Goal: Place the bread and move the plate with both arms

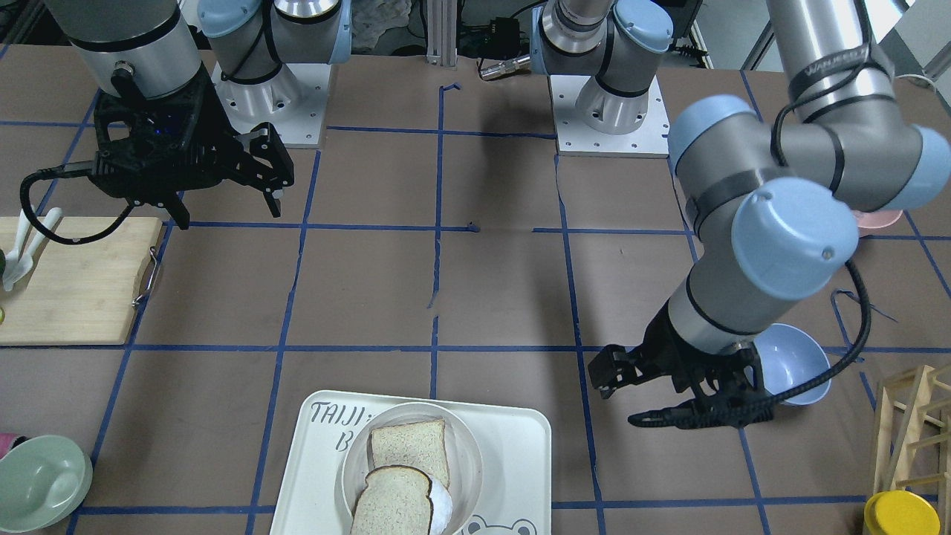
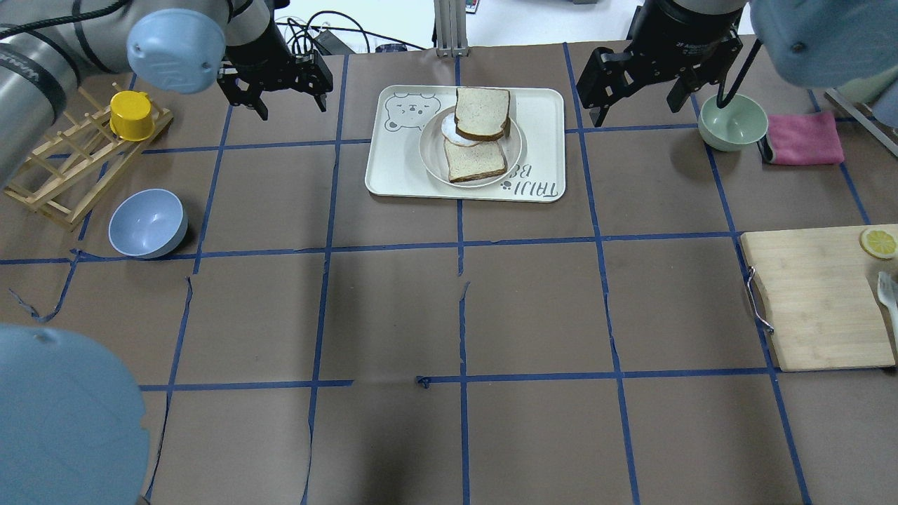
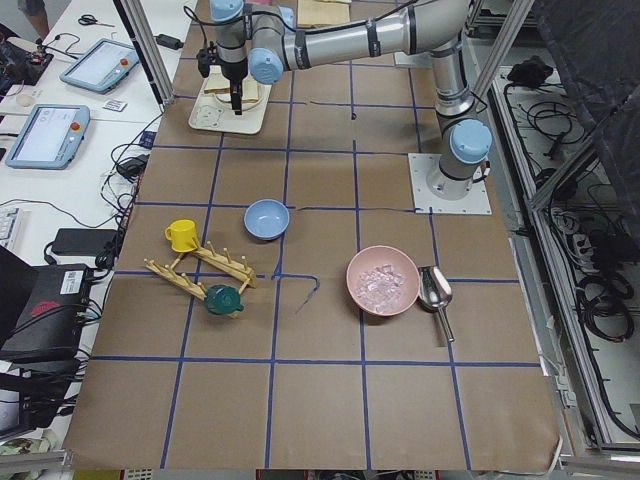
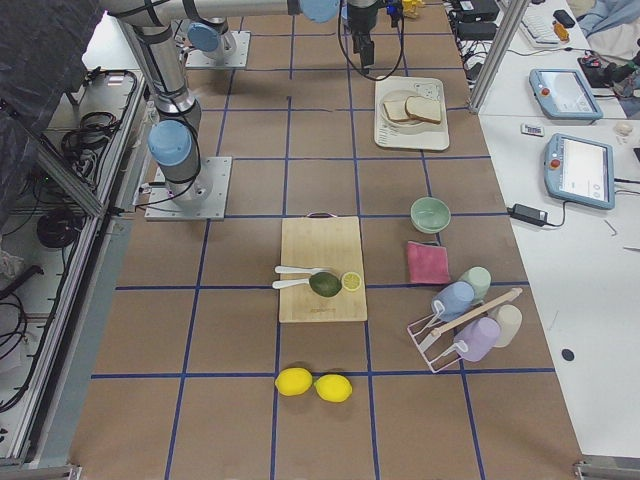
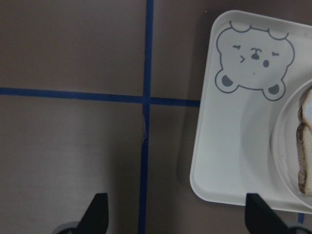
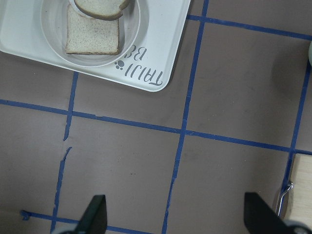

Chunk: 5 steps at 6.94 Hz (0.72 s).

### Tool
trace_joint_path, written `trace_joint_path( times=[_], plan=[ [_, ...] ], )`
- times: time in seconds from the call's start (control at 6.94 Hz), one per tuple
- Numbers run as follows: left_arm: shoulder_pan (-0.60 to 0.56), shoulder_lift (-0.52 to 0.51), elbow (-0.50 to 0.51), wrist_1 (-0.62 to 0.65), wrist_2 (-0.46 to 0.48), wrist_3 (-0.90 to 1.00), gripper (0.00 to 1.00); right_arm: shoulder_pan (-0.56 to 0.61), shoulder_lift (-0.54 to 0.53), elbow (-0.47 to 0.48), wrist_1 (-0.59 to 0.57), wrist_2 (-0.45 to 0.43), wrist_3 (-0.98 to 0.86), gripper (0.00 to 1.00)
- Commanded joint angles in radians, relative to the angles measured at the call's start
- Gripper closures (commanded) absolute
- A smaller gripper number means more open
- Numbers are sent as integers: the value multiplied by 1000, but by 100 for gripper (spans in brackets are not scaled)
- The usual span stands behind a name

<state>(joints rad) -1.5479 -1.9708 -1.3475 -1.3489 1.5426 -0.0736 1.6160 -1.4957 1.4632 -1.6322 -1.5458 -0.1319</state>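
Brown paper ruled with blue tape is covering the tabletop (image 2: 533, 301). Reading the overhead view from the left, a wooden rack (image 2: 63, 179) is lying at the edge with a yellow cup (image 2: 131, 116) perched on it, and a pale blue bowl (image 2: 147, 223) is sitting just beside the rack.

Next, the left gripper (image 2: 293, 109) is hanging above bare tabletop, near the bear-face corner of the tray (image 2: 393, 168). Its fingers are spread wide and are gripping nothing.

The cream tray is lying across the middle tape line on the far side of the tabletop, and the plate (image 2: 428, 158), round, pale and shallow with a raised rim, is resting inside it. The bread (image 2: 482, 112) is lying on the far part of the plate. It is a speckled tan slice edged by a dark brown crust. Its rounded top is pointing toward a squarer, paler slice (image 2: 476, 160) on the near part of the plate, and its other end is reaching out over the plate's rim. A white round piece (image 2: 447, 130) is peeking out from under the bread on its left.

Right of the tray, the right gripper (image 2: 638, 112) is hovering with its fingers also wide apart and bare. Just beside it a green bowl (image 2: 733, 123) is sitting next to a pink cloth (image 2: 803, 138). Nearer the robot, a wooden cutting board (image 2: 814, 301) is lying at the right edge.
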Motion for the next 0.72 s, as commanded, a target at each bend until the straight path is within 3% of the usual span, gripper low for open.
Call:
trace_joint_path(
  times=[0.0,0.58],
  plan=[
    [31,158,-73,-134,-1,1,0,1,0,0,0,0,0,0],
    [77,325,-241,-151,-12,17,0,1,0,0,0,1,-2,0]
  ],
)
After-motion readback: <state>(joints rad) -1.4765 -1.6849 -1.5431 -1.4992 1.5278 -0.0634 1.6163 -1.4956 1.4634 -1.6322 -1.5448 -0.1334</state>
